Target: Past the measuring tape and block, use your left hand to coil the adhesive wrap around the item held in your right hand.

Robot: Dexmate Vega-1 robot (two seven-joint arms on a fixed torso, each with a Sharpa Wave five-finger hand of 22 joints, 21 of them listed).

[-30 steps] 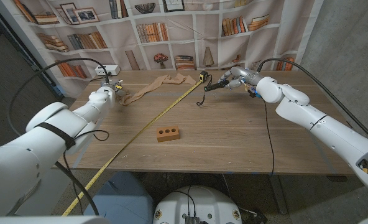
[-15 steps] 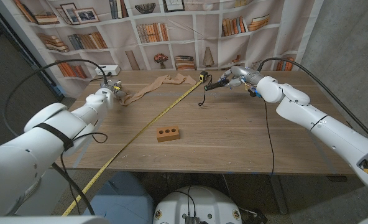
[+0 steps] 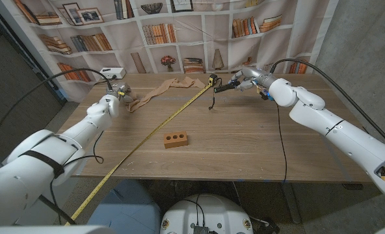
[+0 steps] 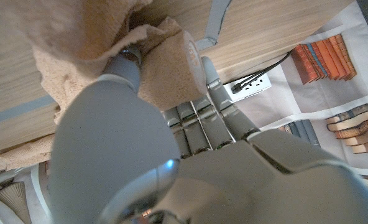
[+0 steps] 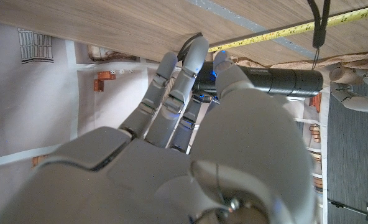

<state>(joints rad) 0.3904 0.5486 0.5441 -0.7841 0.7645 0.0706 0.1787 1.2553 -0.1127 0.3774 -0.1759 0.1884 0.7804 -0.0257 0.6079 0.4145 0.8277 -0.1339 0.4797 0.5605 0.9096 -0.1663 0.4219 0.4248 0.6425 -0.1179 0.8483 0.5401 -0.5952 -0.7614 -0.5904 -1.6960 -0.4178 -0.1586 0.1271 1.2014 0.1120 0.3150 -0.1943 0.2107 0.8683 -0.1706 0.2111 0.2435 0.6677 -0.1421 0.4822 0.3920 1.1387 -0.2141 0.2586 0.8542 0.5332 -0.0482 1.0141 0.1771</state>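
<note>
A tan adhesive wrap (image 3: 166,89) trails loosely across the far side of the table. My left hand (image 3: 114,99) grips its roll (image 4: 166,70) at the far left, with the fingers closed around it. My right hand (image 3: 250,78) holds a black cylindrical item (image 3: 224,86) a little above the far right of the table; a black cord (image 3: 211,103) dangles from it. In the right wrist view the fingers (image 5: 183,81) wrap the black cylinder (image 5: 286,81). The two hands are well apart, with the loose wrap between them.
A yellow measuring tape (image 3: 150,134) runs diagonally from its case (image 3: 212,79) at the back to the table's front left edge. A brown block with holes (image 3: 175,140) lies mid-table. A white power strip (image 3: 112,73) sits at the back left. A black cable (image 3: 280,140) crosses the right side.
My left arm has stretched out, the hand still on the roll. My right hand has raised the black item slightly.
</note>
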